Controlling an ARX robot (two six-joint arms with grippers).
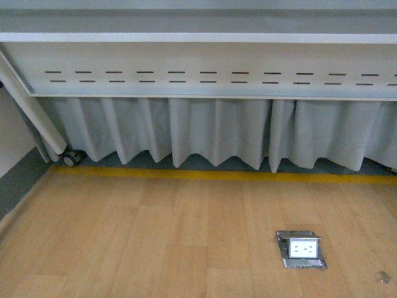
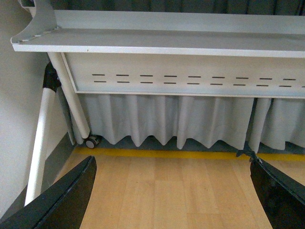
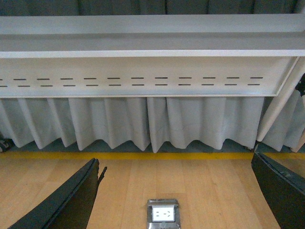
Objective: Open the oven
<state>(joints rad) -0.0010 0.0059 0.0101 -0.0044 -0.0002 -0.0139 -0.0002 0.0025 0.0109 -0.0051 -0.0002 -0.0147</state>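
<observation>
No oven is showing in any view. The front view is looking at a wooden floor (image 1: 155, 242) with a yellow line (image 1: 217, 176) running along its far edge, a white curtain (image 1: 211, 133) hanging behind it, and a slotted white panel (image 1: 205, 68) sitting under a table top (image 1: 198, 25). A floor socket (image 1: 302, 249) is lying open near the right, and a caster (image 1: 71, 159) is resting at far left. The left gripper (image 2: 174, 200) is hanging spread wide, empty, over the floor. The right gripper (image 3: 176, 195) is likewise gaping, holding nothing, above the socket.
</observation>
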